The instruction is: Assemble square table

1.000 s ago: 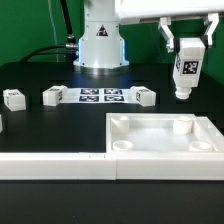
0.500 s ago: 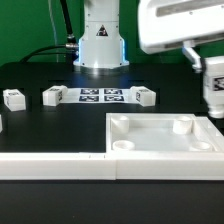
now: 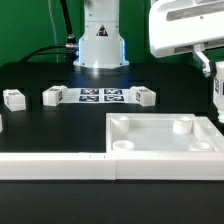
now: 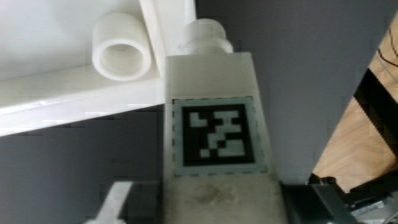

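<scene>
Leg-insertion step: a leg (image 4: 217,110) was held clamped in the end effector (image 4: 217,200) near the top (image 3: 160,135) on the worktop (image 3: 60,125). Alignment over a corner socket (image 4: 125,55) was judged to be required next.

The marker board (image 3: 101,96) lies beyond a white rail (image 3: 50,166).

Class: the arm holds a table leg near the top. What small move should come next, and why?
Probably shift the leg until its tip is over the corner socket: the gripper holds it, but the socket lies beside the tip.
</scene>
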Robot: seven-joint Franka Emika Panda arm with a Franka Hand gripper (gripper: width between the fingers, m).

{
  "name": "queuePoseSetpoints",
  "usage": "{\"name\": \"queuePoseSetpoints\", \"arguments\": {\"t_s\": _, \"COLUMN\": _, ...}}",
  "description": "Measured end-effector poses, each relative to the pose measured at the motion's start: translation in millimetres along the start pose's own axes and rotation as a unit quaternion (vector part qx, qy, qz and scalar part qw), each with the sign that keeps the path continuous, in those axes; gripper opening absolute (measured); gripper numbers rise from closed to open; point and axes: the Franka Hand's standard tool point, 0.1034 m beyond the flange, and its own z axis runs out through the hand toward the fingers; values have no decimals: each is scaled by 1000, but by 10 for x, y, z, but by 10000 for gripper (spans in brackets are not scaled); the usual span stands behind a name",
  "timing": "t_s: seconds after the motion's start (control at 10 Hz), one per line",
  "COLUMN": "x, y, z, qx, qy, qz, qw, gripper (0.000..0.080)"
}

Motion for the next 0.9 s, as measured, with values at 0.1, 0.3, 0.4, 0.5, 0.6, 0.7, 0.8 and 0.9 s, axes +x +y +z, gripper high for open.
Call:
{"name": "queuePoseSetpoints", "arguments": {"t_s": 0.1, "x": 71, "y": 129, "z": 8, "qx": -14, "qy": 7, "qz": -35, "qw": 999, "gripper": 290}}
{"name": "queuePoseSetpoints", "arguments": {"t_s": 0.3, "x": 178, "y": 287, "z": 29, "qx": -25, "qy": 13, "qz": -46, "qw": 999, "gripper": 290}}
{"name": "queuePoseSetpoints", "arguments": {"t_s": 0.4, "x": 167, "y": 270, "z": 32, "qx": -24, "qy": 13, "qz": -48, "qw": 998, "gripper": 290}}
{"name": "queuePoseSetpoints", "arguments": {"t_s": 0.5, "x": 169, "y": 277, "z": 32, "qx": -24, "qy": 13, "qz": -48, "qw": 998, "gripper": 290}}
{"name": "queuePoseSetpoints", "arguments": {"t_s": 0.6, "x": 168, "y": 276, "z": 32, "qx": -24, "qy": 13, "qz": -48, "qw": 998, "gripper": 290}}
{"name": "queuePoseSetpoints", "arguments": {"t_s": 0.7, "x": 168, "y": 276, "z": 32, "qx": -24, "qy": 13, "qz": -48, "qw": 998, "gripper": 290}}
{"name": "queuePoseSetpoints", "arguments": {"t_s": 0.8, "x": 175, "y": 298, "z": 33, "qx": -25, "qy": 17, "qz": -53, "qw": 998, "gripper": 290}}
{"name": "queuePoseSetpoints", "arguments": {"t_s": 0.9, "x": 172, "y": 378, "z": 54, "qx": -29, "qy": 28, "qz": -60, "qw": 997, "gripper": 290}}
